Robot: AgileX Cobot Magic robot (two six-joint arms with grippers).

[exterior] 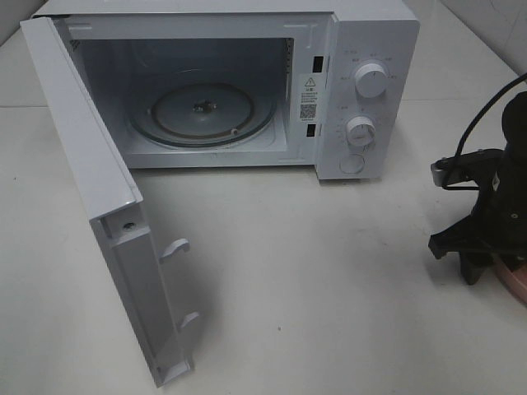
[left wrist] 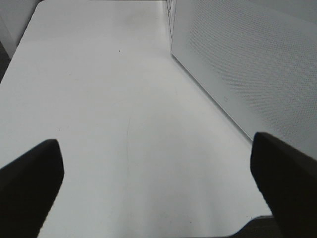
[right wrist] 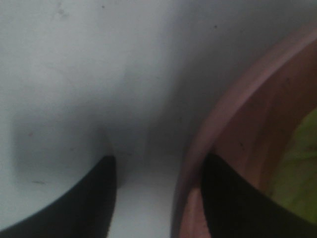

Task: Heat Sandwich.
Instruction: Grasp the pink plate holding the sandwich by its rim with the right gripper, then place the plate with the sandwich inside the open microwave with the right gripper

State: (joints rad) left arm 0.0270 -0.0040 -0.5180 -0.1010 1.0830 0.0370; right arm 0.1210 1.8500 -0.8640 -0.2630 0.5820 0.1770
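Standing at the back of the smooth white table (exterior: pixel 329 288), a boxy white microwave (exterior: pixel 375 49) has its door (exterior: pixel 82 140) swung wide toward the left side. Two curved plastic latch hooks (exterior: pixel 174 247) stick out of the door's inner edge. Inside the cavity lies a round, clear glass turntable (exterior: pixel 202 111) with a small hub in the middle. The control panel carries two round ribbed knobs (exterior: pixel 371 80), one above the other, and a flat round button (exterior: pixel 352 163) below them.

At the right edge of the high view, the black right arm (exterior: pixel 502 189) reaches down to a round pink plate (exterior: pixel 515 284) with a glossy, sloping rim. The right jaws stand partly apart and straddle that rim. One matte black finger (right wrist: pixel 74 203) sits on the table outside the plate with bare table between it and the rim, and the other is inside the plate. They clamp nothing that I can see. The sandwich (right wrist: pixel 302 168) shows only as a blurred yellow-green patch in the plate, just beyond the inner finger.

The left jaws are wide apart and empty, with blunt black fingers (left wrist: pixel 29 183) over bare table. They are beside a flat white panel (left wrist: pixel 257 64) with a fine dotted pattern.
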